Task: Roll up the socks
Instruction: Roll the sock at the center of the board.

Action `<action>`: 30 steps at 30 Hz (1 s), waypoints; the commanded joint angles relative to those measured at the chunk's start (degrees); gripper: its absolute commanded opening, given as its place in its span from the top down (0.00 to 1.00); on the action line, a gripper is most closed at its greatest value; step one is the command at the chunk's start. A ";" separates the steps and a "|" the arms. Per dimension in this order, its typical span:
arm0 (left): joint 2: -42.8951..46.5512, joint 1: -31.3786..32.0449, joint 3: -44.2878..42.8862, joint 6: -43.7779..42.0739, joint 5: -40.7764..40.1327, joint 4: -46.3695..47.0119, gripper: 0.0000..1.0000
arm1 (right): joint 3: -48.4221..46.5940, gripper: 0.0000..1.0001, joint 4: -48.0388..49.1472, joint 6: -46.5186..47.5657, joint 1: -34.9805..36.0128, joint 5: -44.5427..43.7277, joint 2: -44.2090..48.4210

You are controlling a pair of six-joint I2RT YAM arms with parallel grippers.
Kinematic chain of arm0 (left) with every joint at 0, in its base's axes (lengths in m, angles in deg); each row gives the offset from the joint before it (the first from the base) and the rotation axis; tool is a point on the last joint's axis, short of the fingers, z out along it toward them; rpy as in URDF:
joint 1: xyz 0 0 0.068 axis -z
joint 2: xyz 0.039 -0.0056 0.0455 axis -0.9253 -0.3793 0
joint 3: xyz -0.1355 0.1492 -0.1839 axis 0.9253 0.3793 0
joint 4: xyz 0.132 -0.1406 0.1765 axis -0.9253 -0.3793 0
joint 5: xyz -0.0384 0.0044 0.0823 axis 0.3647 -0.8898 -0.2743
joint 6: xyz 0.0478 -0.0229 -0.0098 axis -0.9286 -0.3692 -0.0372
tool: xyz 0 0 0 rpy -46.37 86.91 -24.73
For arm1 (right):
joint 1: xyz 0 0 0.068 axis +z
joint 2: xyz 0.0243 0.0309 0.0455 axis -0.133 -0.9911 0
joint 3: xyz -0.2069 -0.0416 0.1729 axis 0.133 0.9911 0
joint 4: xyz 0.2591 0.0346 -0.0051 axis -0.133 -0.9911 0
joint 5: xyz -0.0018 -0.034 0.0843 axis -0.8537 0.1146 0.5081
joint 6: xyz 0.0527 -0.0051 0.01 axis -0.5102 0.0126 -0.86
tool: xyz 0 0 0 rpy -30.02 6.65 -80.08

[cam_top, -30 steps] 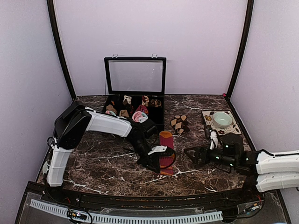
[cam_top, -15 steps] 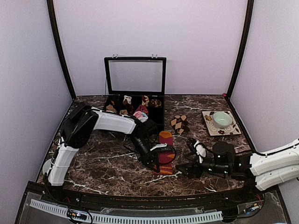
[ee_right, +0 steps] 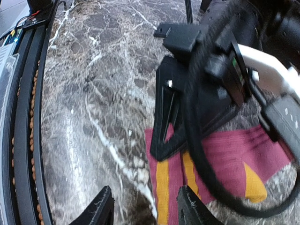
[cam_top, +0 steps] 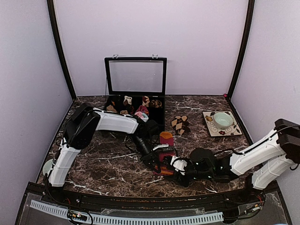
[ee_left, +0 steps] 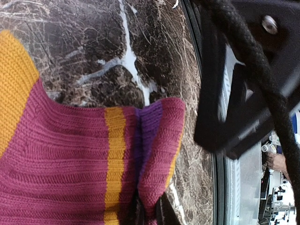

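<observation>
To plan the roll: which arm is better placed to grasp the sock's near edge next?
Right. The right gripper is open before that edge; the left gripper is shut on the sock.

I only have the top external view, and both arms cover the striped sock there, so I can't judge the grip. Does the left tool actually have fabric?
Observer: Yes. The left wrist view shows the left tool shut on a raised fold of the magenta sock, right at its purple and orange stripes.
Operator: Has the right tool grabbed anything?
Observer: No. In the right wrist view the right tool stands open, and the sock's orange-striped edge shows in the gap, unclamped.
</observation>
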 commanded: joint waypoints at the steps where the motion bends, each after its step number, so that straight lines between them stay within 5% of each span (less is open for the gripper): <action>1: -6.06 -0.65 2.13 0.96 -20.14 -1.27 1.00 | -3.57 0.58 4.56 5.37 0.47 -0.28 -3.93; 12: -5.65 -0.65 1.72 -0.51 -19.49 -2.05 1.00 | -3.15 0.68 8.59 5.35 -0.55 0.25 -10.11; 19: -4.67 -0.65 2.17 -1.73 -17.97 -2.45 0.90 | -2.38 0.75 9.86 3.59 -1.59 0.90 -14.30; 27: 0.08 -0.65 5.01 -3.04 -16.97 -1.03 0.66 | -0.60 0.82 8.69 0.13 -2.67 0.62 -16.53; 30: 3.09 -0.69 7.09 -3.43 -17.25 -0.01 0.45 | -1.51 0.88 6.23 -1.09 -3.14 1.49 -17.77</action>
